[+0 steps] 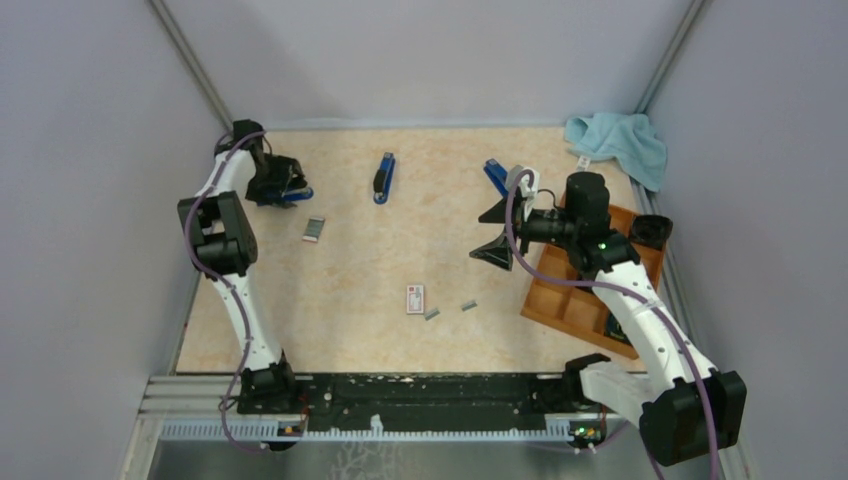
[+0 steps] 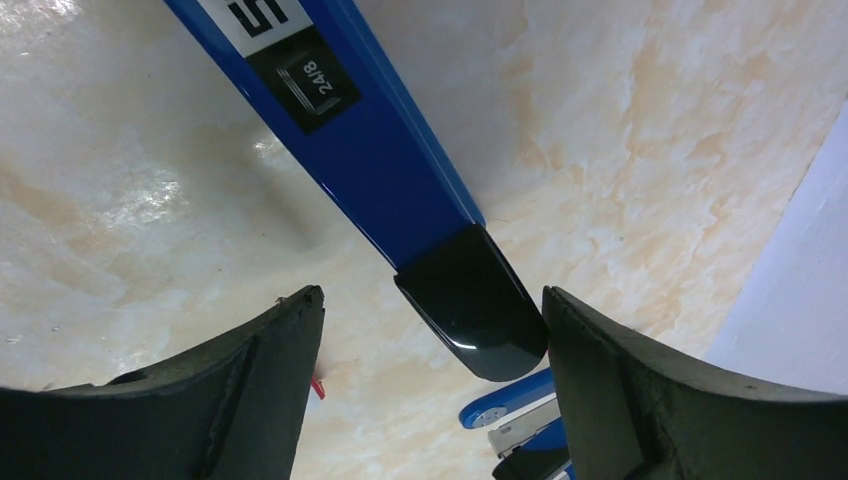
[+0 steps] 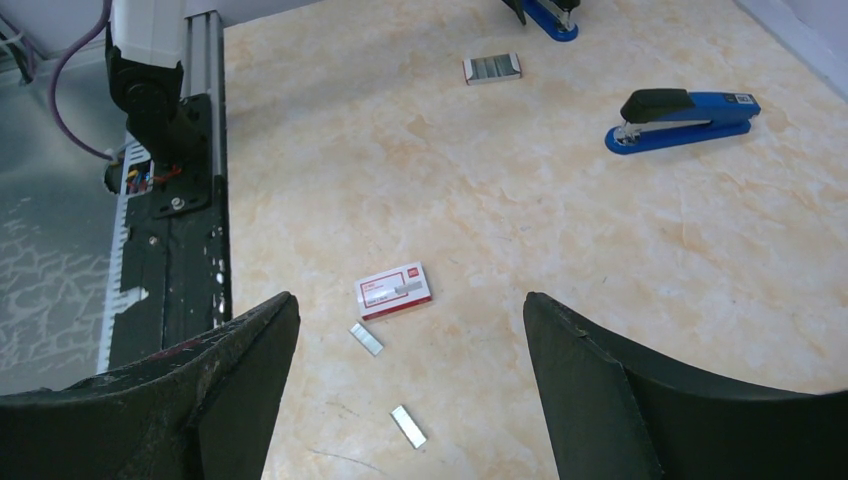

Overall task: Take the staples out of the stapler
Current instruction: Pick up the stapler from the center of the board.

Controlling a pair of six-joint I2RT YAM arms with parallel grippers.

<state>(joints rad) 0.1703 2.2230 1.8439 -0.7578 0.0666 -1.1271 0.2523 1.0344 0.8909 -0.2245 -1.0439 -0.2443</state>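
A blue stapler (image 1: 293, 194) lies at the far left with its lid swung open. In the left wrist view the lid's black tip (image 2: 470, 305) sits between the fingers, close against the right one, and the base and metal magazine (image 2: 520, 425) show below. My left gripper (image 1: 276, 180) (image 2: 432, 295) is open around that lid. Two short grey strips of staples (image 1: 432, 314) (image 1: 468, 306) lie mid-table, also seen as the staples (image 3: 366, 339) (image 3: 408, 426) in the right wrist view. My right gripper (image 1: 497, 232) (image 3: 410, 298) hangs open and empty above the table.
A white box with a red label (image 1: 415, 298) (image 3: 395, 290) lies beside the strips. A second stapler (image 1: 384, 178) (image 3: 685, 115) and a third (image 1: 497, 175) lie further back. A small open box of staples (image 1: 314, 229) (image 3: 492, 68), a wooden tray (image 1: 580, 300) and a blue cloth (image 1: 620, 140) are also here.
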